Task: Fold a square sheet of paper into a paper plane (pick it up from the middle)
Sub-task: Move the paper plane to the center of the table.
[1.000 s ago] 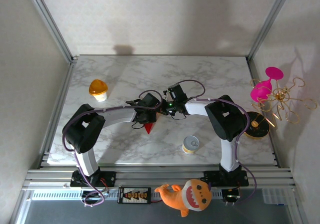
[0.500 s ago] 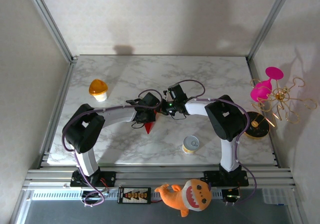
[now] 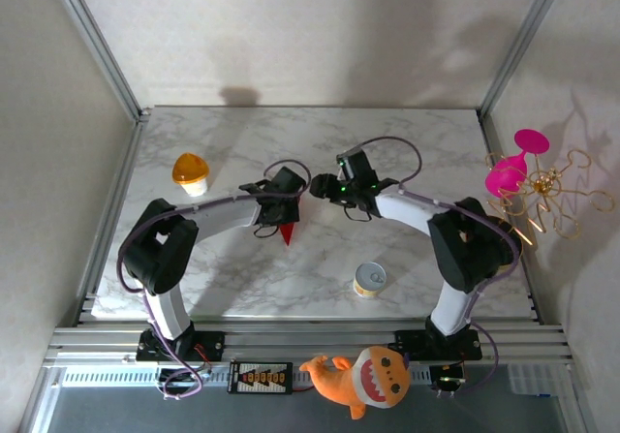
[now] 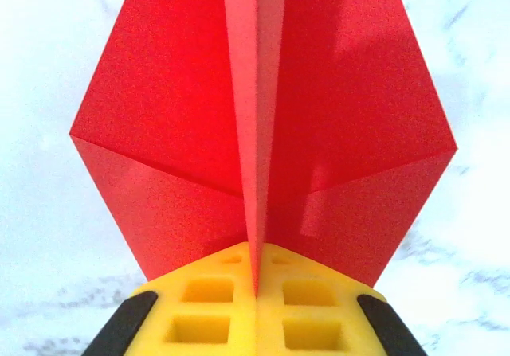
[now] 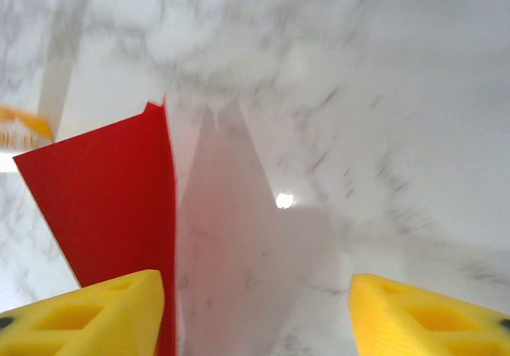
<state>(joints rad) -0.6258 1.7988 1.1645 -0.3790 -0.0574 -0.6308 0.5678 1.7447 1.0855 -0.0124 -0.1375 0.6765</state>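
White-veined marble surface [image 3: 407, 152], hard and smooth. The paper plane [image 4: 263, 133] looked near done: thin matte red dart at mid-surface, sharp centre crease, wings spread. Yellow gridded left fingers [image 4: 215, 308] were clamped together on its keel. The right fingers [image 5: 430, 308] stood apart beside it, empty. Probably only release was left.

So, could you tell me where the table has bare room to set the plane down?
Bare: the far strip of the marble table behind both arms, and the near patch between the left arm and the yellow tin. Crowded: mid-table, where the left gripper pinches the paper plane beside the open right gripper.
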